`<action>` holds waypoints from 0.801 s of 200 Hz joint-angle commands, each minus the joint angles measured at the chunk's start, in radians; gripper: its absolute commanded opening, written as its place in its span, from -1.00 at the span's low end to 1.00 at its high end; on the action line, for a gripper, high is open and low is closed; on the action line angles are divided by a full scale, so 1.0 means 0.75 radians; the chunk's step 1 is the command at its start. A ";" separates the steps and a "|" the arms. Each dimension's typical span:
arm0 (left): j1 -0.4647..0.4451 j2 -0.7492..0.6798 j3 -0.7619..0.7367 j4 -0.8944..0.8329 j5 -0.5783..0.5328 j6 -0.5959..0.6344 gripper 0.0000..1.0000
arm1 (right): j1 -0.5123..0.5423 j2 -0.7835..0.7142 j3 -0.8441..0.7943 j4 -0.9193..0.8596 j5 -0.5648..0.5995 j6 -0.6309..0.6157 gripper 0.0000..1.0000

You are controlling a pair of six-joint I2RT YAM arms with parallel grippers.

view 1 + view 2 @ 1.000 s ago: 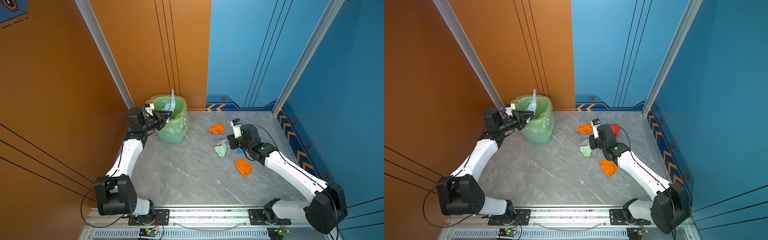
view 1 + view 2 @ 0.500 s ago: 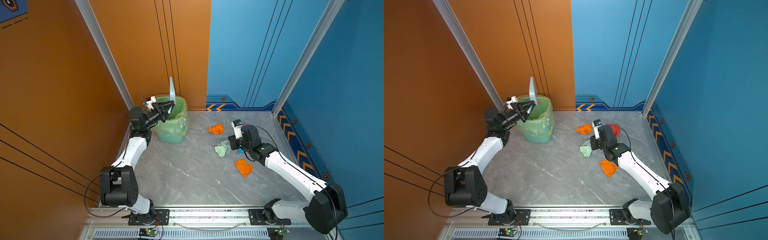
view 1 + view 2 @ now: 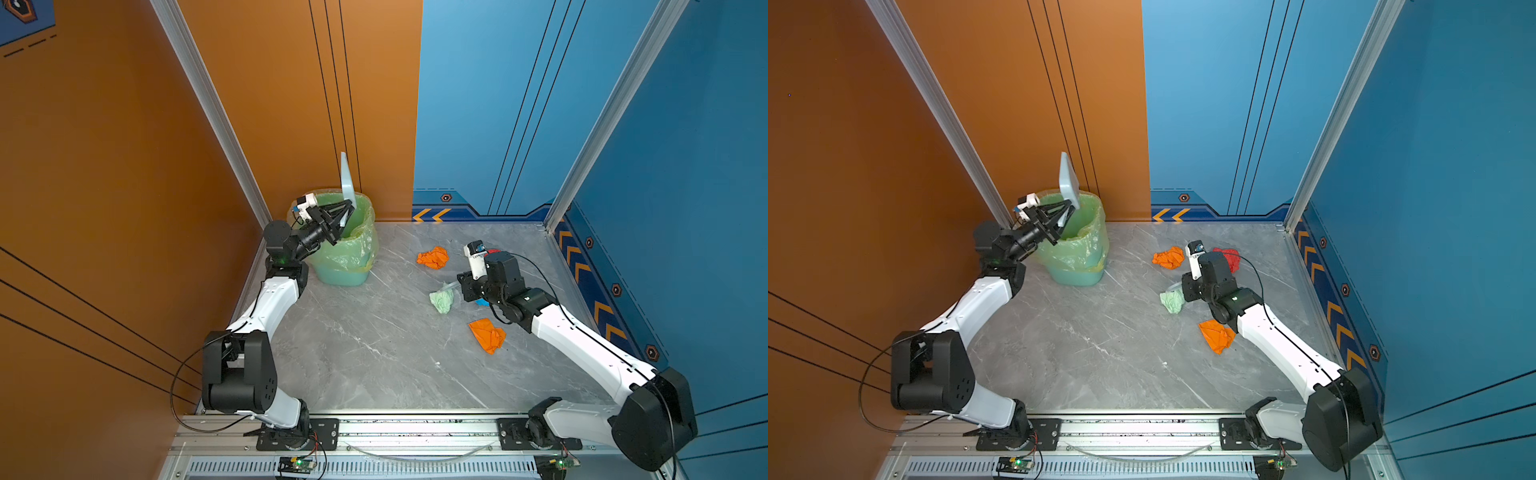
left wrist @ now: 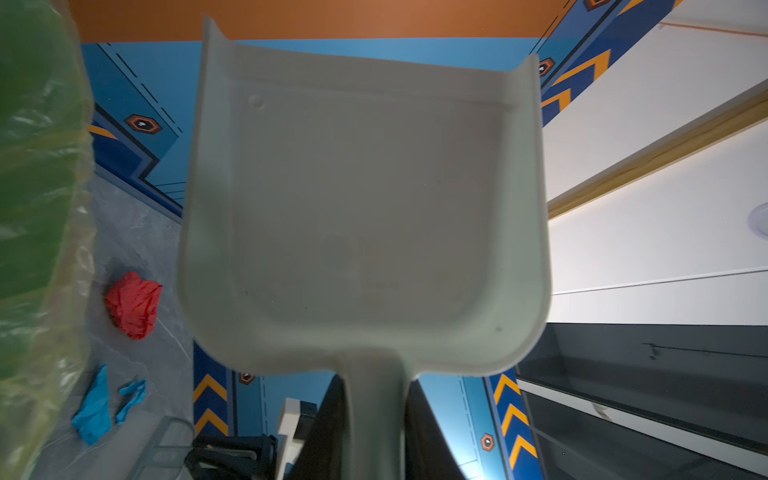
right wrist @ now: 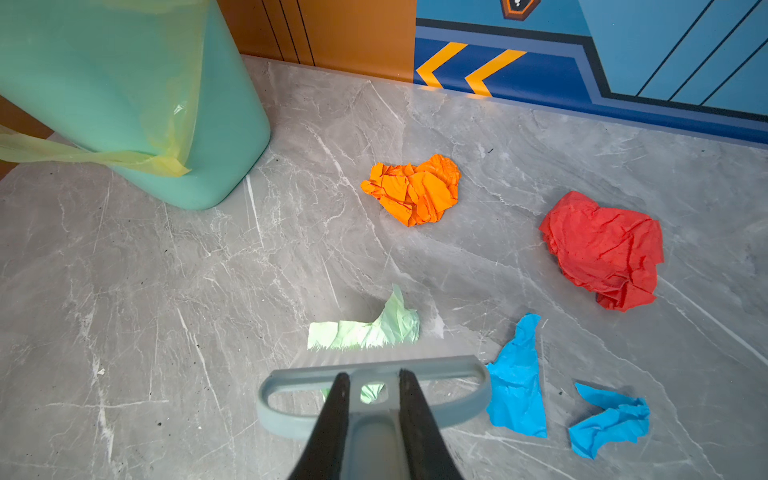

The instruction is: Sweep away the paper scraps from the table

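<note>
- Six paper scraps (image 5: 411,189) lie on the table (image 3: 374,353): two orange, one red, one pale green and two bright blue, all in its far right part.
- Your left gripper (image 3: 348,206), clamped on the dustpan (image 4: 365,208) handle, has swung the pan from tipped into the bin (image 3: 353,257) to upright above it. The pan shows empty, so I judge one dump finished.
- Your right gripper (image 5: 373,374), closed on the brush (image 5: 374,399), has barely moved; its bristles hover above the pale green scrap (image 5: 374,332).
- Red and blue pieces sit nearest the table's right edge. Bare marble between bin and scraps leaves you room to set the pan down.
</note>
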 commanded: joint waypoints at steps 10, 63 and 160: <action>-0.061 -0.132 0.091 -0.562 -0.027 0.533 -1.00 | 0.001 -0.065 -0.018 -0.035 0.037 0.028 -1.00; -0.326 -0.264 0.313 -1.573 -0.508 1.440 -1.00 | -0.003 -0.088 -0.022 -0.112 0.185 0.082 -1.00; -0.687 -0.350 -0.026 -1.794 -1.075 1.770 -1.00 | -0.044 0.085 0.052 -0.076 0.350 0.261 -1.00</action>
